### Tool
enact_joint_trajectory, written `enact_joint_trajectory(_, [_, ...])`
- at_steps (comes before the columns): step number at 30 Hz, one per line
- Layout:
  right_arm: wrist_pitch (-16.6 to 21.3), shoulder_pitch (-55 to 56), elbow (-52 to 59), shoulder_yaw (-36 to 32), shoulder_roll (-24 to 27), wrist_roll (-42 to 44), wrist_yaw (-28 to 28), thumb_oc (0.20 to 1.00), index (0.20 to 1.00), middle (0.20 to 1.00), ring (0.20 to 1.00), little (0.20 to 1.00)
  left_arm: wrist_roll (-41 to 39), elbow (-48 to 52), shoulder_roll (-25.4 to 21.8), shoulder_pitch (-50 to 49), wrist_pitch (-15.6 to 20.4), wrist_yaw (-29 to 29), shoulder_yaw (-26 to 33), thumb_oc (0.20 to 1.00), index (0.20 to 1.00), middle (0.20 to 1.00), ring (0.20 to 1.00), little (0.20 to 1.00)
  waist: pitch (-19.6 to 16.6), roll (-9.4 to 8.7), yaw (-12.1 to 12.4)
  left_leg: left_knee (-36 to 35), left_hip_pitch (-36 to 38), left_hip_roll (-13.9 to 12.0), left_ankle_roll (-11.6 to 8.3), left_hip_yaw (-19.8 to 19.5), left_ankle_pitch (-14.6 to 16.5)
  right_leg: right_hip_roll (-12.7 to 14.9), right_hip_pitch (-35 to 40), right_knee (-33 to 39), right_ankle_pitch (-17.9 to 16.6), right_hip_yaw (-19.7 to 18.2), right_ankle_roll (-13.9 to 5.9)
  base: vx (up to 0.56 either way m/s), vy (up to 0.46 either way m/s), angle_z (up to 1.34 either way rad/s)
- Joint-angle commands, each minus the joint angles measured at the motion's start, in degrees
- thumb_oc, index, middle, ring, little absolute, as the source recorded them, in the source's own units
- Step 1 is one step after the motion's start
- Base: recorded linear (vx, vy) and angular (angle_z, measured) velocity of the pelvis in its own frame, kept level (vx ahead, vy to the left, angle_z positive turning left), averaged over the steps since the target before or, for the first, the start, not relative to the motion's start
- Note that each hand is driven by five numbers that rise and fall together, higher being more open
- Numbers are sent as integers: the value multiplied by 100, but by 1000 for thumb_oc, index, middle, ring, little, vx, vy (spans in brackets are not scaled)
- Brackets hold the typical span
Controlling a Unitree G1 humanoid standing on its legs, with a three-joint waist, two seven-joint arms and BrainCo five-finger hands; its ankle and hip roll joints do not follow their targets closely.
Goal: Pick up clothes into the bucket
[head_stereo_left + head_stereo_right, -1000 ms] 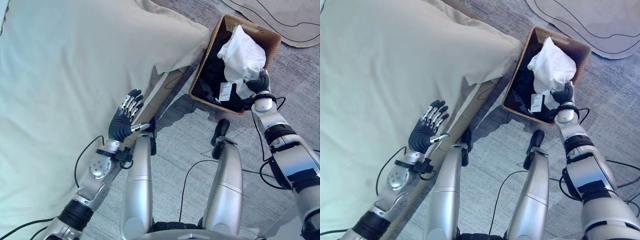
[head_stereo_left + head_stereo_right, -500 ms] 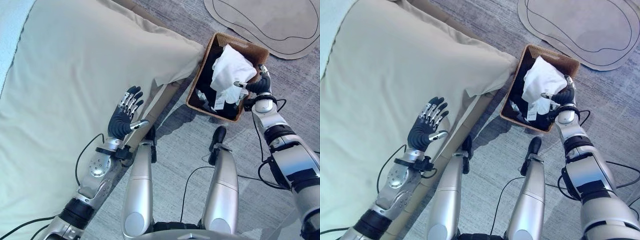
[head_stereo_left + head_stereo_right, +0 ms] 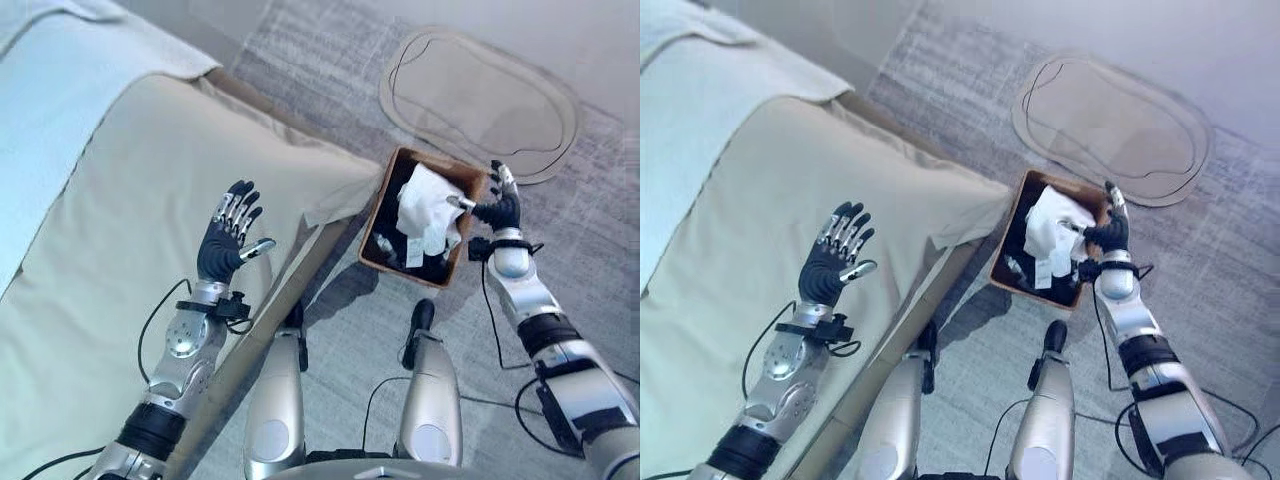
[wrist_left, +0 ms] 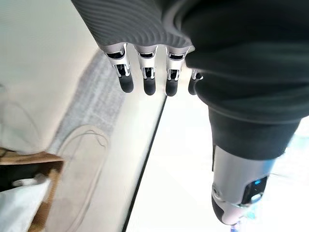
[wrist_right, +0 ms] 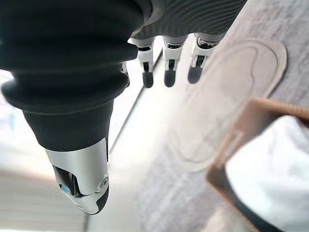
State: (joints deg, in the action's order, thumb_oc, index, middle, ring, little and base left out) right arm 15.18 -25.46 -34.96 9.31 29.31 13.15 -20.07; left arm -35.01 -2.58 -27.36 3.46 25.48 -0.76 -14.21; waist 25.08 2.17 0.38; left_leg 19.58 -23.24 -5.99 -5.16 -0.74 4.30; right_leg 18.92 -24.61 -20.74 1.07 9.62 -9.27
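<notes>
a crumpled white garment (image 3: 428,208) lies on dark clothes inside the brown rectangular wicker bucket (image 3: 383,212), which stands on grey carpet beside the bed's beige duvet (image 3: 120,240). the right hand (image 3: 498,208) hovers at the bucket's right rim – fingers straight, released, holding nothing. the left hand (image 3: 225,243) is raised above the duvet, fingers spread, empty. a beige oval mat (image 3: 480,120) lies beyond the bucket.
</notes>
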Motion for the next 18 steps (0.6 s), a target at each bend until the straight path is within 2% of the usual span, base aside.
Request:
enact_joint_trajectory(1, [397,288,395,-296,-181,-58,157,1000,1000,1000,1000,1000,195,14,35,-212,188,134,222,1000,1000,1000,1000,1000,-392,-218,-36,-270,67,79,116,-64,-191,-126,422,414,-166,174,0,161,-74,9])
enact_joint_trajectory(2, [441,716,711,-391,-348,-49,304,1000,1000,1000,1000,1000,284,-96,93,-367,143,161,317,1000,1000,1000,1000,1000,-512,-251,-38,-479,378,6,93,-93,-217,-180,705,540,-146,217,-12,71,-34,5])
enact_joint_trajectory(8, [457,1596,1187,-485,-626,-92,688,1000,1000,1000,1000,1000,525,-268,193,-772,48,339,469,1000,1000,1000,1000,1000,-939,-284,-31,-1287,1125,-38,104,-143,-474,-327,1387,1101,-239,365,-55,100,-35,6])
enact_joint_trajectory(9, [462,1890,1232,-443,-778,0,863,1000,1000,1000,1000,1000,707,-294,186,-847,30,347,511,1000,1000,1000,1000,1000,-1097,-283,-27,-1667,1347,-72,71,-166,-655,-397,1588,1278,-248,470,-80,69,-22,9])
enact_joint_trajectory(12, [449,2292,1405,-363,-1016,151,1032,1000,1000,1000,1000,1000,835,-388,283,-937,5,338,543,1000,1000,1000,1000,1000,-1300,-261,-52,-2134,1640,-102,-22,-157,-860,-442,1858,1460,-247,654,-108,64,-7,16])
enact_joint_trajectory(16, [439,2551,1510,-264,-1180,368,1184,1000,1000,1000,1000,1000,875,-525,480,-979,-43,278,534,1000,1000,1000,1000,1000,-1413,-251,-83,-2313,1814,-117,-71,-154,-936,-469,2065,1602,-290,783,-119,5,4,24])
enact_joint_trajectory(18, [447,2624,1485,-179,-1297,542,1243,1000,1000,1000,1000,1000,939,-618,594,-1008,-42,220,531,1000,1000,1000,1000,1000,-1521,-258,-83,-2319,1890,-111,-72,-92,-902,-513,2164,1856,-430,756,-129,13,15,10])
